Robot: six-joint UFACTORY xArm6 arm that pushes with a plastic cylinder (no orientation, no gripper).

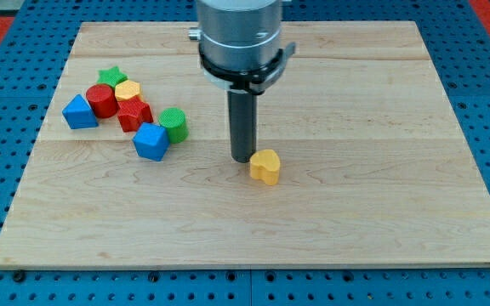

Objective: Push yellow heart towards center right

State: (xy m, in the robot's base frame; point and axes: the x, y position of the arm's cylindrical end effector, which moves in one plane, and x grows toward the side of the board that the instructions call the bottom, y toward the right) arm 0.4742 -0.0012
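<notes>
Tip: my tip (242, 159) rests on the desk (381, 187), just at the view's left of the yellow heart (265, 167), nearly touching it.
Hand: none fitted, only the bare dark rod.
Yellow heart: near the desk's middle, slightly toward the view's bottom.
Cluster, view's left: blue block (79, 112), red cylinder (102, 100), green star (111, 78), yellow block (128, 90), red block (133, 114), blue cube (151, 141), green cylinder (173, 124).
</notes>
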